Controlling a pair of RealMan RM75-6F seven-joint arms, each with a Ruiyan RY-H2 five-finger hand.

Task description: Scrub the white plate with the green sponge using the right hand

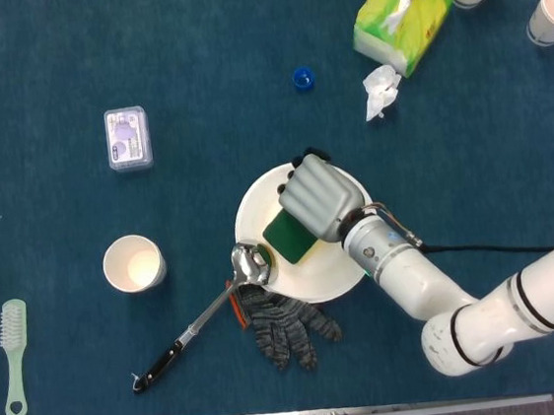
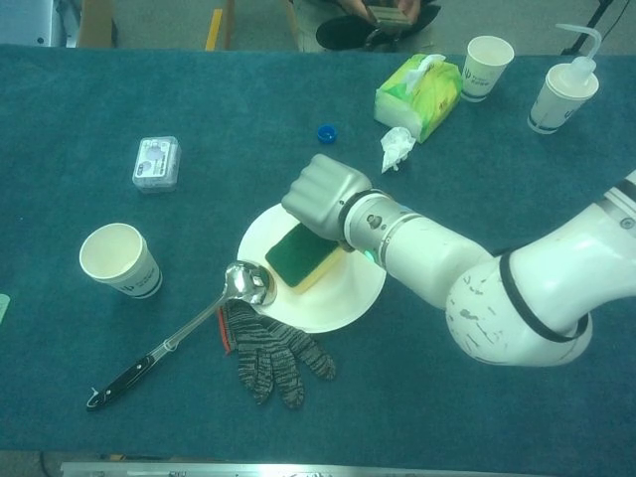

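The white plate (image 1: 348, 274) (image 2: 358, 298) lies on the blue cloth at the table's middle. On it rests the green sponge (image 1: 287, 236) (image 2: 295, 254), green face up with a yellow underside, near the plate's left side. My right hand (image 1: 318, 197) (image 2: 320, 195) grips the sponge from its far side, fingers curled over it, and presses it onto the plate. A ladle's bowl (image 1: 252, 263) (image 2: 249, 282) rests on the plate's left rim, close to the sponge. My left hand is in neither view.
A grey knit glove (image 1: 288, 326) lies at the plate's near edge, partly under the ladle's handle area. A paper cup (image 1: 133, 263) stands left. A small plastic box (image 1: 128, 137), blue cap (image 1: 303, 78), tissue pack (image 1: 400, 5), crumpled tissue (image 1: 381, 90), cups and a green brush (image 1: 13, 356) lie around.
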